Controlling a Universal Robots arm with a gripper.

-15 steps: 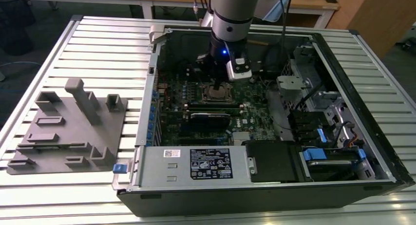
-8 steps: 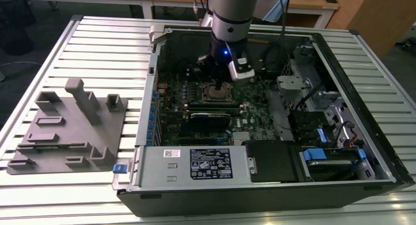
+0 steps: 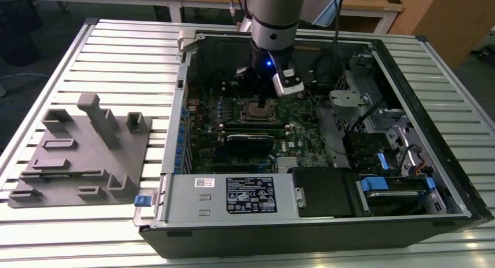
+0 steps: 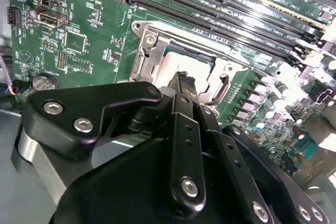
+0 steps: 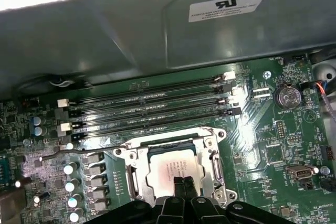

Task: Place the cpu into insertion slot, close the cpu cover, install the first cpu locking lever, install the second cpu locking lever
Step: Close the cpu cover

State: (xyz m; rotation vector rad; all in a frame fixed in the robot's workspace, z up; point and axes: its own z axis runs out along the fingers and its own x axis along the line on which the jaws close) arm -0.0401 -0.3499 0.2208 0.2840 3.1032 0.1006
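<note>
The open black computer case [image 3: 309,239] lies on the slatted metal table [image 3: 93,53]; its silver power supply box [image 3: 193,192] carries a printed black-and-white sticker [image 3: 250,194]. A white printed label [image 5: 227,6] sits on the grey case wall above the green motherboard [image 5: 262,129]. On the board, the shiny-rimmed square insertion slot [image 5: 122,153] holds the dull silver cpu [image 5: 168,166], with the thin silver windowed cpu cover [image 5: 207,156] lying down around it. My gripper [image 5: 182,186] hangs just over the cpu, fingertips pressed together and gripping nothing.
</note>
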